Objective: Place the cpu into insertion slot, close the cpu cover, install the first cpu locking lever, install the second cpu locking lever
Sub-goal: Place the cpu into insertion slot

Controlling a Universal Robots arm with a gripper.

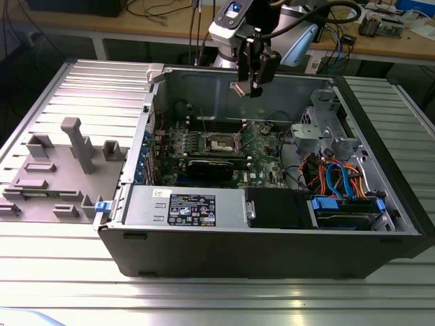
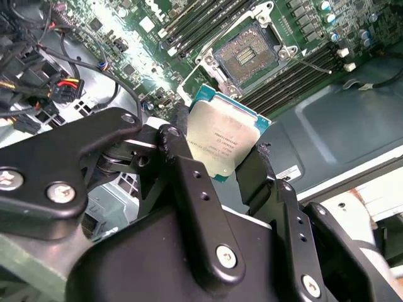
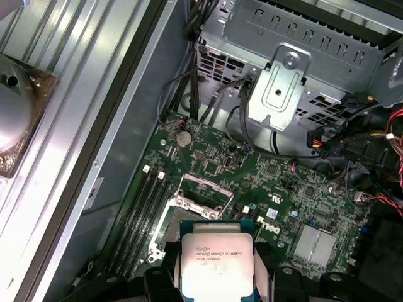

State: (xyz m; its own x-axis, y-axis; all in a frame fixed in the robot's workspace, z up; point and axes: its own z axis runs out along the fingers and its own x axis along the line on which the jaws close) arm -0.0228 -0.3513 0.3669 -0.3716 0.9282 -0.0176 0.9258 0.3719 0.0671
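Observation:
My gripper [image 1: 251, 81] hangs above the open computer case, shut on the cpu [image 1: 239, 87], a flat square chip with a silver-grey top. In both wrist views the cpu [image 2: 223, 141] [image 3: 217, 261] sits clamped by its edges between the black fingers [image 2: 261, 163]. The insertion slot [image 1: 223, 142] [image 2: 247, 55] lies open and bare on the green board well below the chip. In the first wrist view the chip hides part of the slot [image 3: 169, 228]. The silvery cpu cover [image 3: 200, 190] stands swung up at one edge of the slot.
Long memory slots [image 2: 189, 25] flank the socket. A black graphics card [image 1: 217, 166] lies in front of it in the exterior view. On the exterior view's right are a metal drive cage [image 1: 319, 125] and coloured cables [image 1: 336, 176]. A grey fixture [image 1: 61, 170] stands left of the case.

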